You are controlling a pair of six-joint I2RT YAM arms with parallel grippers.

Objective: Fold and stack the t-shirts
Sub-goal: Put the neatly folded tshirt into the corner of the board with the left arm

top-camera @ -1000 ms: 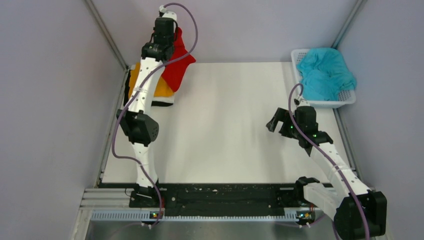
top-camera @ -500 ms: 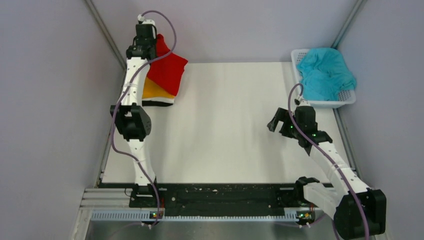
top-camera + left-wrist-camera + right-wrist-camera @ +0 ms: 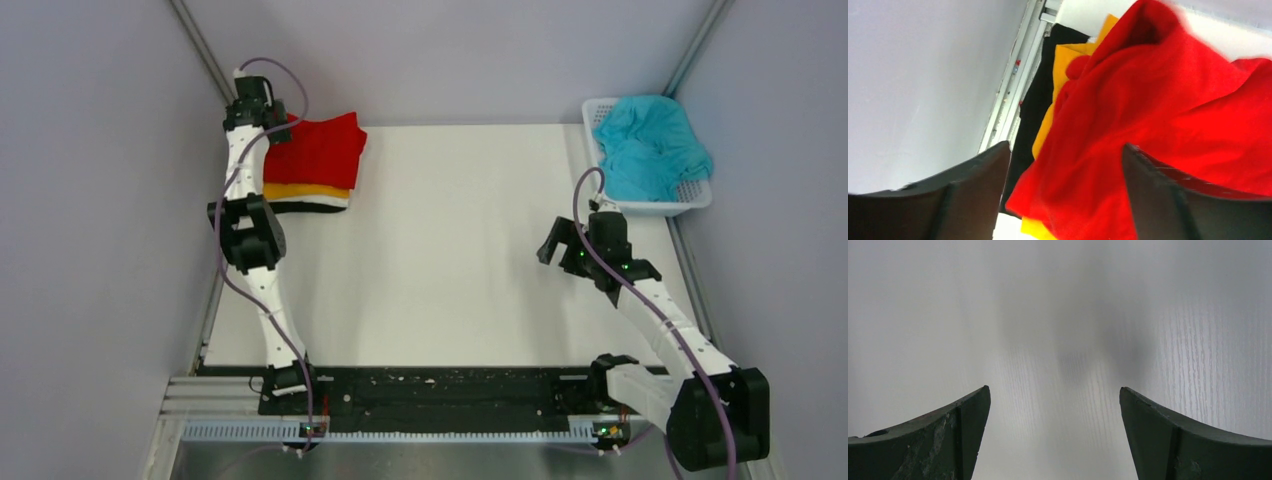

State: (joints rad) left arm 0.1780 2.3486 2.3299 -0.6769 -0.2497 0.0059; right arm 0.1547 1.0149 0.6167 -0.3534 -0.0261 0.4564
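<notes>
We count the red shirt (image 3: pixel 318 150) folded atop the pile (image 3: pixel 300 195) at the far-left corner, with the left gripper (image 3: pixel 1065 150) parted above it, holding nothing. The teal shirt (image 3: pixel 650 145) lies unfolded in the basket (image 3: pixel 700 196); the right gripper (image 3: pixel 1054 390) hangs wide open.

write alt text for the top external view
A red t-shirt tops the stack of folded shirts at far left, the left gripper open at its edge. The right gripper hangs open over the table; a teal t-shirt fills the white basket.
</notes>
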